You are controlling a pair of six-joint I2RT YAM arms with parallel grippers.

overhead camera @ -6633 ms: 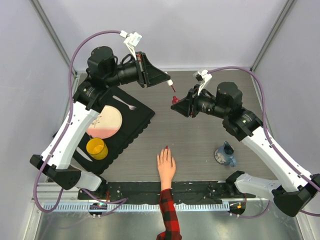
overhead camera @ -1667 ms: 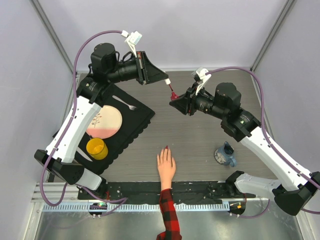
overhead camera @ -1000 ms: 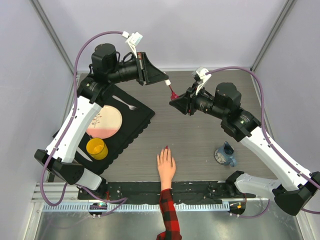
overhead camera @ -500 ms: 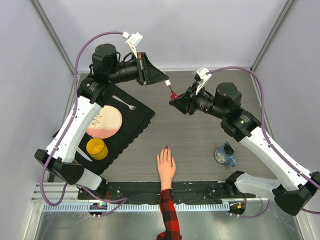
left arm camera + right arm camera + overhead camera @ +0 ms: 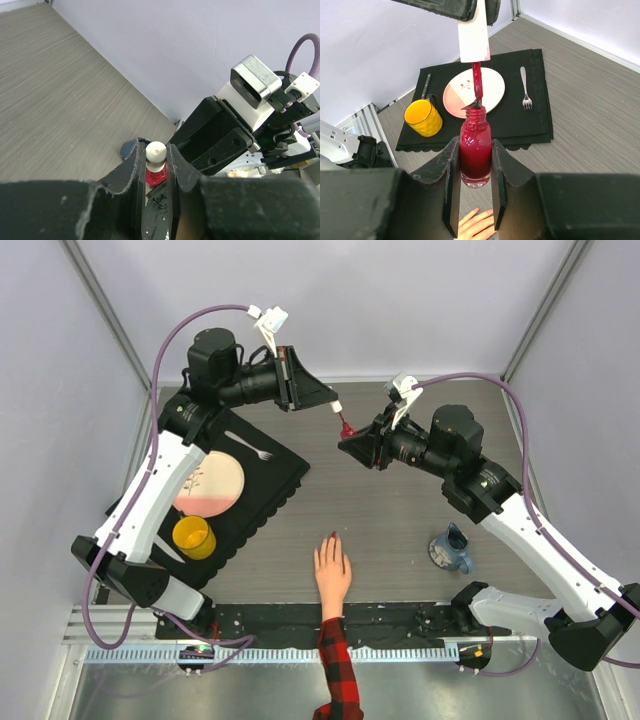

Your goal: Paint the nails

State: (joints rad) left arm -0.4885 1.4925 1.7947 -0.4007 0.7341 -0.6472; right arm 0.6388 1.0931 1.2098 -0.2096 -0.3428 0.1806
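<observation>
1. Movement has nearly stopped. Compared with several seconds back, the left gripper has brought the brush down into the polish bottle (image 5: pixel 475 145), and over the last second or so hardly anything has shifted.
2. The right gripper is pinching the bottle by its body. The left gripper (image 5: pixel 155 156) is clamped on the white brush cap (image 5: pixel 155 150), and the red brush stem (image 5: pixel 477 82) reaches down into the bottle's neck.
3. To my eye the brush is being reloaded with polish, so no painting is happening just now.
4. The nails (image 5: pixel 331 537) are on the hand (image 5: pixel 332 570), which lies flat on the table (image 5: pixel 400 530) near the front edge, well apart from both grippers.
5. The bristles sit inside the neck, so I cannot tell how much polish they carry. From above the nails are too small to count, though one fingertip looks red. The right wrist view cuts the hand off at its bottom edge.
</observation>
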